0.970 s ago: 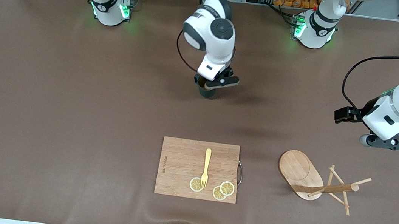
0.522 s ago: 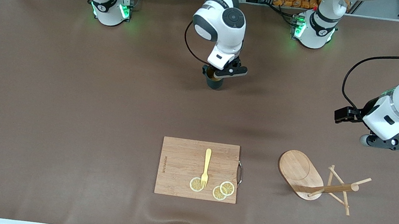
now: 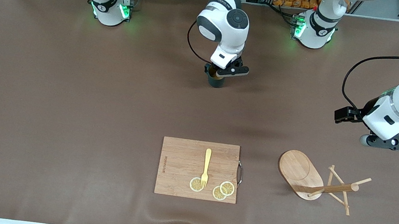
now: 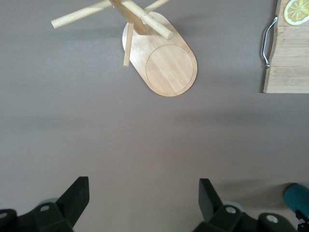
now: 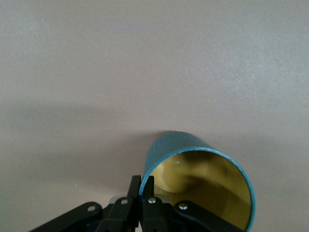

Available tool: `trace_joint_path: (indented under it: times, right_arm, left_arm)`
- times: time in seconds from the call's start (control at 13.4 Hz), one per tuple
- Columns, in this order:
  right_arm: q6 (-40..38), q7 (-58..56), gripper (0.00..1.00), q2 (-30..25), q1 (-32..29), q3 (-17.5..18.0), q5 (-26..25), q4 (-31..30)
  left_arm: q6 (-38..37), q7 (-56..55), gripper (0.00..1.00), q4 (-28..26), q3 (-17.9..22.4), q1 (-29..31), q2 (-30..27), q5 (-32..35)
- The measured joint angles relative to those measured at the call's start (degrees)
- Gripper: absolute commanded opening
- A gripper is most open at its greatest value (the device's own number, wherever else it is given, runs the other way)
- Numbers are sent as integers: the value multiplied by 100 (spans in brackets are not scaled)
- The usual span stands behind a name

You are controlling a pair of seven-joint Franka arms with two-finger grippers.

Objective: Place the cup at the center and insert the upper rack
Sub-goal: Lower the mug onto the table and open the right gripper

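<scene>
— Where is the right gripper (image 3: 221, 73) sitting, as you are looking at it?

— It is hanging over the bare brown table (image 3: 70, 111), in the middle stretch near the robots' bases. Its fingers (image 5: 141, 193) are pressed together on the rim of the cup (image 3: 215, 80), one inside and one outside the wall. You are seeing the teal outside and tan-yellow inside in the right wrist view; whether the cup is resting on the table I cannot tell.

— And the left gripper (image 3: 390, 143)?

— It is waiting over the table toward the left arm's end, jaws spread wide and holding nothing. Its wrist camera is looking down at the mug tree (image 3: 314, 181).

— How is the mug tree standing?

— It is upright, its oval base lying flat and its post and pegs standing toward the left arm's end, nearer the front camera than the left gripper.

— Anything else?

— A bamboo cutting board (image 3: 181, 168) with a metal handle is lying beside it toward the right arm's end, carrying a yellow fork (image 3: 206, 167) and three lemon slices (image 3: 219, 190). A small mark is printed along one edge — too small to read.
</scene>
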Motion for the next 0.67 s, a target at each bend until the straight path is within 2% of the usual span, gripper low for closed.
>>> trace_joint_path:
  times: [0.15,0.22,0.37,0.45,0.67]
  right_arm:
    - [0,54,1,34,0,-2,-1,4]
    - [1,76,12,44,0,-7,-1,4]
    - [4,118,52,46,0,-22,0,8]
    - [4,137,61,46,0,-23,1,15]
    - [8,208,72,46,-25,-56,2,53]
  left_arm:
    - [0,0,100,0,0,0,0,0]
    - [0,0,100,0,0,0,0,0]
    - [0,0,100,0,0,0,0,0]
    - [0,0,100,0,0,0,0,0]
    - [0,0,100,0,3,3,0,0]
